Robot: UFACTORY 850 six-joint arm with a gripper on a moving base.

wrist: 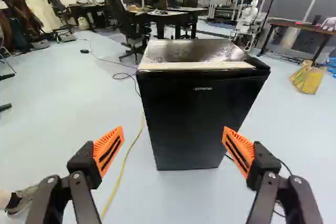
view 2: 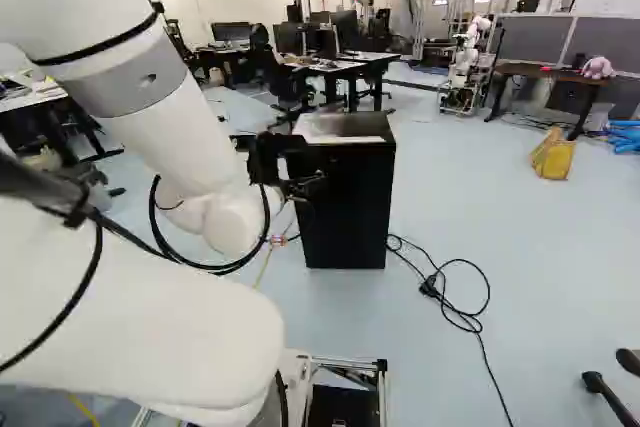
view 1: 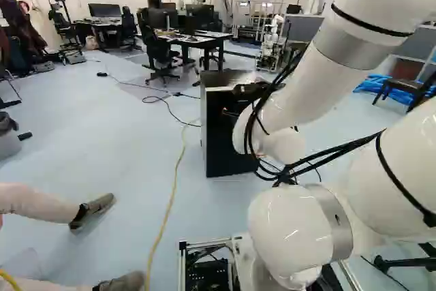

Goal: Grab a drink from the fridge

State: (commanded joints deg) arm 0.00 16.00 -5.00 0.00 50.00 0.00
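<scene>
My gripper [view 2: 302, 185] is in front of the small black fridge [view 2: 352, 202], around the height of its upper part. The wrist view shows the gripper [wrist: 173, 142] open, its orange pads wide apart with nothing between them. Ahead of the fingers stands the fridge [wrist: 197, 114] on the floor, its dark front turned to the gripper and its door closed. A gap of floor shows between the pads and the fridge front. No drink is visible; the fridge's inside is hidden.
A yellow cable [view 1: 168, 212] runs along the floor beside the fridge; a black cable [view 2: 462, 282] lies coiled on its other side. A person's legs [view 1: 41, 202] reach in near the base. Behind are desks [view 1: 197, 40], another robot [view 2: 466, 57] and a yellow bag [view 2: 553, 155].
</scene>
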